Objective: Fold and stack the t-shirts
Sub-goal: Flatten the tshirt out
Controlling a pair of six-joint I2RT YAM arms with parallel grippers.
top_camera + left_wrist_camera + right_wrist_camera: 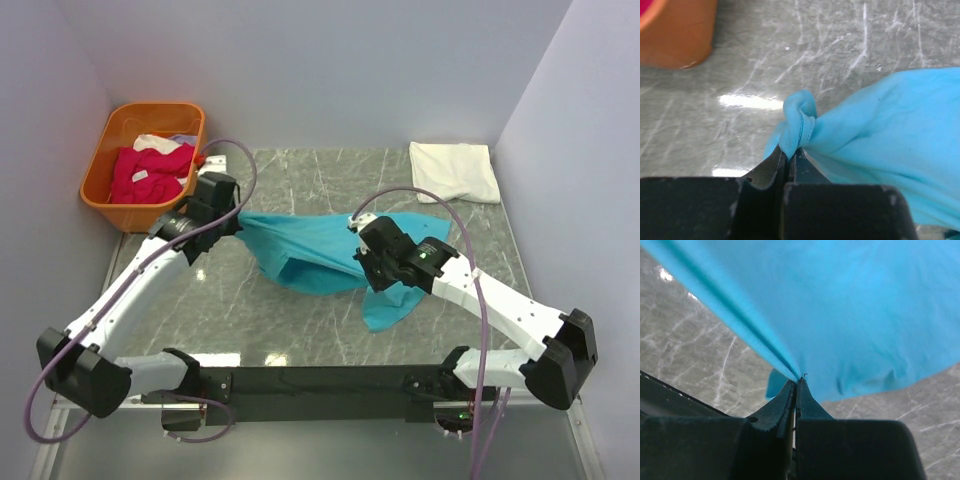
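A turquoise t-shirt hangs stretched between my two grippers above the marble table. My left gripper is shut on its left edge; the left wrist view shows a bunched hem pinched in my left gripper. My right gripper is shut on the shirt's right part, and in the right wrist view the cloth fans out from my right gripper. A shirt corner droops onto the table. A folded white t-shirt lies at the back right. Magenta shirts sit in the basket.
An orange plastic basket stands at the back left corner, close to my left gripper; it also shows in the left wrist view. Grey walls close in the back and both sides. Purple cables loop over both arms.
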